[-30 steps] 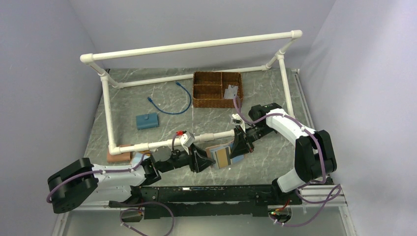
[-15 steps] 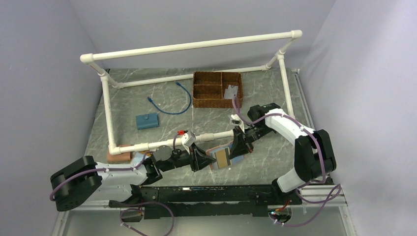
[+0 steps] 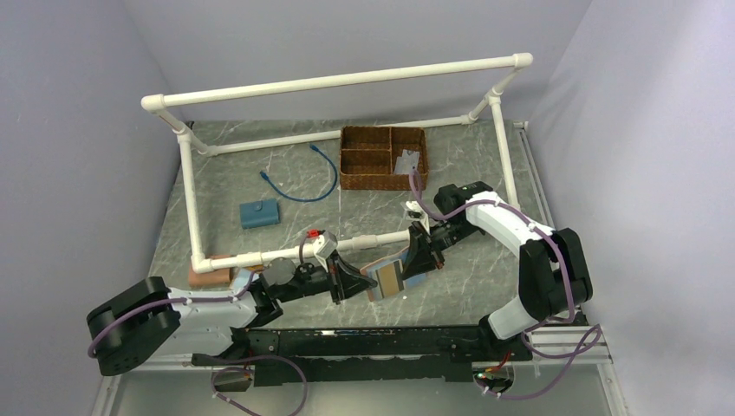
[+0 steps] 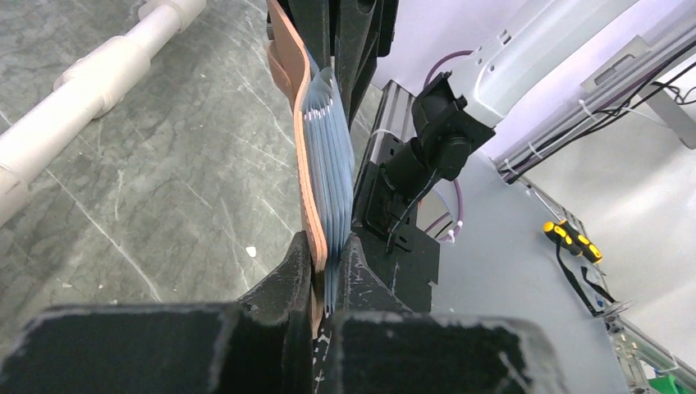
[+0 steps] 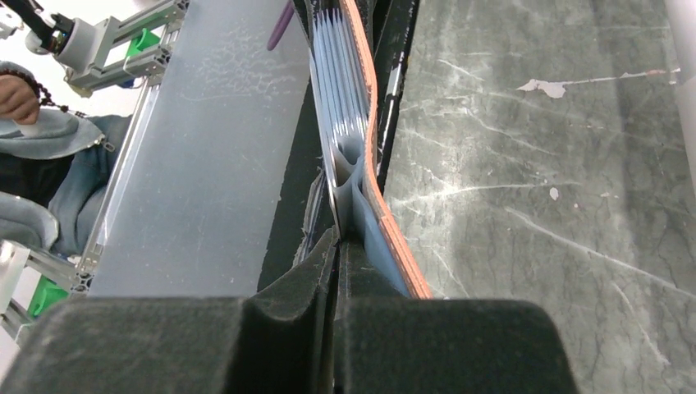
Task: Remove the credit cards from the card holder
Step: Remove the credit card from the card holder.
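The card holder [image 3: 392, 279] hangs open above the table's front middle, reddish-brown outside [image 4: 305, 156] with grey-blue pockets [image 4: 330, 139]. A yellowish-tan credit card [image 3: 390, 278] shows on its inner face. My left gripper [image 3: 362, 282] is shut on the holder's left edge, leather and lining pinched between the fingers [image 4: 297, 271]. At the right edge my right gripper [image 3: 413, 260] is shut on a thin pale leaf inside the holder [image 5: 343, 164]; whether that leaf is a card or a pocket I cannot tell. The leather cover [image 5: 379, 205] runs outside its fingers.
A white pipe frame [image 3: 286, 254] crosses just behind the grippers. Farther back stand a wicker basket [image 3: 383, 157], a blue cable [image 3: 305, 178] and a small blue wallet [image 3: 259, 212]. A brown block [image 3: 211, 274] lies at the frame's front left corner.
My left gripper has closed from open onto the card holder's left edge. The holder and both grippers have shifted slightly left and back.
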You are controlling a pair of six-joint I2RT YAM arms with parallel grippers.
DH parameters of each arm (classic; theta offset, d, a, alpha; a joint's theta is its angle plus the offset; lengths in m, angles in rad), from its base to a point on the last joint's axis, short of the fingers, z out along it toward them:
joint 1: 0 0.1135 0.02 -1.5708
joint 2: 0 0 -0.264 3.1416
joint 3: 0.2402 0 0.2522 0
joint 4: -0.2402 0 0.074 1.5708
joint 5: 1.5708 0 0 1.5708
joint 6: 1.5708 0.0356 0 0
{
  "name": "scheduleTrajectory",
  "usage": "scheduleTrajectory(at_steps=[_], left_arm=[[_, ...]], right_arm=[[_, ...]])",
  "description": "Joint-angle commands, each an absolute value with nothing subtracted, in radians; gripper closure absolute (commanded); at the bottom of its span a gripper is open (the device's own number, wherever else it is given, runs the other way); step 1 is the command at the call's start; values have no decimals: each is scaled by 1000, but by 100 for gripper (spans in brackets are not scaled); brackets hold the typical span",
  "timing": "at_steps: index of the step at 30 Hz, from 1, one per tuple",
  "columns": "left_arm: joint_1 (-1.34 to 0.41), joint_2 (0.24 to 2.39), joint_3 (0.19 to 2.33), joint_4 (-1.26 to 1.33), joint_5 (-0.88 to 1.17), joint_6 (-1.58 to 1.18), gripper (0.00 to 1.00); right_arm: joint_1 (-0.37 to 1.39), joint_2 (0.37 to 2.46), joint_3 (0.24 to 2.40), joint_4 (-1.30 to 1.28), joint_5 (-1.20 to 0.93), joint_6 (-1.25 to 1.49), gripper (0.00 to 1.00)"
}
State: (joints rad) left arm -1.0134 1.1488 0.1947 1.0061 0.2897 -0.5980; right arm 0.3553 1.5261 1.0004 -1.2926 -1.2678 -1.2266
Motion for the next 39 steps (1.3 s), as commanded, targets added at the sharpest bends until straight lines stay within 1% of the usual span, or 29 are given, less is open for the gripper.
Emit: scheduleTrajectory(at_steps=[1, 16, 20, 27, 39], left_arm=[[-975, 1119, 176, 1119, 352, -640, 100], [-855, 1231, 155, 1307, 567, -783, 100], [-837, 1200, 157, 1257, 575, -775, 100], [-827, 1063, 150, 1095, 550, -741, 100], [-825, 944, 84, 1023, 506, -762, 100]], right_arm=[[353, 1521, 1037, -1299, -1299, -1243, 100], [353, 1515, 1037, -1335, -1304, -1297, 100], [353, 1513, 1035, -1332, -1300, -1295, 100], [353, 1513, 1031, -1290, -1290, -1241, 100], [351, 1514, 1028, -1264, -1279, -1208, 100]])
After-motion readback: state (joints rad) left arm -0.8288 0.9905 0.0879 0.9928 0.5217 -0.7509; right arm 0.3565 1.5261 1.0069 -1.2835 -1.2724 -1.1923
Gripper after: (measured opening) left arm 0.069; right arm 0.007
